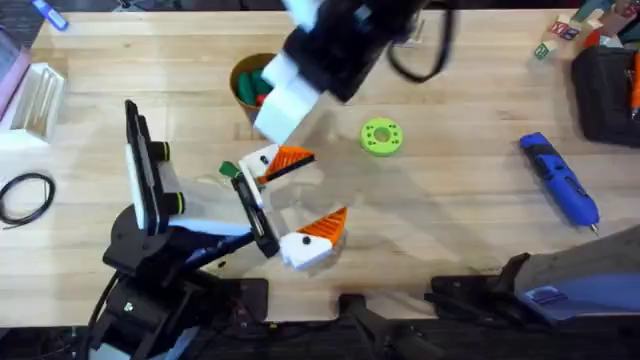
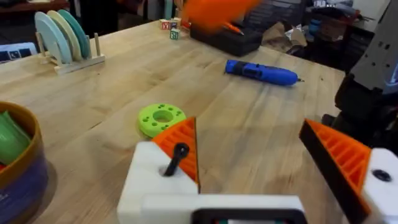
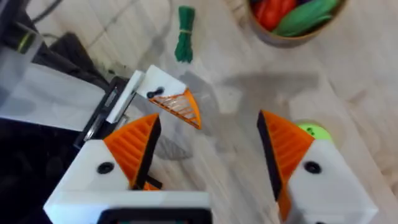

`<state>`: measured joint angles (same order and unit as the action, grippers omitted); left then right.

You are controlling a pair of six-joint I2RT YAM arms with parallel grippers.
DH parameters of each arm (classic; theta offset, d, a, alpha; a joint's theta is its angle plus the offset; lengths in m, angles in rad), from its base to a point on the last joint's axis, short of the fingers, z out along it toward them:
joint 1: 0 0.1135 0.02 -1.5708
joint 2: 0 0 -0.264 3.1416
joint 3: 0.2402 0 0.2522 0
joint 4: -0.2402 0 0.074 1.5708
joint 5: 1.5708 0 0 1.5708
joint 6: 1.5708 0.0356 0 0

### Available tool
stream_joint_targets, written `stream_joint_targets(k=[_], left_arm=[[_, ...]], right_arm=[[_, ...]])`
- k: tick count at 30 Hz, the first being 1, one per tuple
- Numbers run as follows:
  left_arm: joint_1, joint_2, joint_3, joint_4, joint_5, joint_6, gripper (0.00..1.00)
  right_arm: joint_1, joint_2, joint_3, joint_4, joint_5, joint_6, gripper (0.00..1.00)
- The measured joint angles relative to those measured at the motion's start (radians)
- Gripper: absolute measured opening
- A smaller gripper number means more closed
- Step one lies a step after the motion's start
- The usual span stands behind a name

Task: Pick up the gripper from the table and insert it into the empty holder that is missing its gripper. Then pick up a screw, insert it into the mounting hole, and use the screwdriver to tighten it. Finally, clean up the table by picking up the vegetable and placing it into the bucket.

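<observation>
Overhead: vegetable beside left jaws.

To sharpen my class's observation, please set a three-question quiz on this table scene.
1. True or false: the blue screwdriver lies on the table, held by no pincer.
2. Where is the small dark green vegetable? A in the bucket; B on the table; C on the green disc.
3. Fill in: the right pincer has its fingers ____.
Key: 1 true; 2 B; 3 open.
</observation>
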<state>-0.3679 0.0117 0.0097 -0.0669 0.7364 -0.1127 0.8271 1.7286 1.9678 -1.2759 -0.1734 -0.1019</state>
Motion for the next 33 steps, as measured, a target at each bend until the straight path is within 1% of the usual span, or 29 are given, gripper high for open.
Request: stream_joint_targets(k=[4,8,10,12,15,21,24,26,28,32,33], left_arm=[[0.0,0.0,0.0,0.0,0.0,0.0,0.993],[0.0,0.0,0.0,0.0,0.0,0.0,0.993],[0.0,0.0,0.0,0.0,0.0,0.0,0.993],[0.0,0.0,0.0,0.0,0.0,0.0,0.993],[0.0,0.0,0.0,0.0,0.0,0.0,0.993],[0.0,0.0,0.0,0.0,0.0,0.0,0.993],[0.0,0.0,0.0,0.0,0.0,0.0,0.993],[0.0,0.0,0.0,0.0,0.0,0.0,0.993],[0.0,0.0,0.0,0.0,-0.004,0.0,0.993],[0.0,0.0,0.0,0.001,-0.016,0.001,0.993],[0.0,0.0,0.0,0.001,-0.019,0.001,0.993]], right_arm=[[-0.056,-0.081,0.0,-0.03,-0.007,0.017,0.94],[-0.067,-0.103,-0.005,-0.079,-0.016,0.026,0.941],[-0.067,-0.116,-0.034,-0.072,-0.019,0.034,0.941],[-0.067,-0.144,-0.086,-0.05,-0.023,0.05,0.941],[-0.067,-0.213,-0.2,0.006,-0.027,0.073,0.942],[-0.067,-0.448,-0.494,0.143,-0.033,0.16,0.941],[-0.067,-0.573,-0.621,0.205,-0.057,0.192,0.943],[-0.067,-0.632,-0.68,0.226,-0.078,0.204,0.943],[-0.067,-0.665,-0.719,0.233,-0.113,0.205,0.943],[-0.067,-0.661,-0.755,0.22,-0.211,0.154,0.945],[-0.067,-0.654,-0.763,0.2,-0.24,0.133,0.978]])
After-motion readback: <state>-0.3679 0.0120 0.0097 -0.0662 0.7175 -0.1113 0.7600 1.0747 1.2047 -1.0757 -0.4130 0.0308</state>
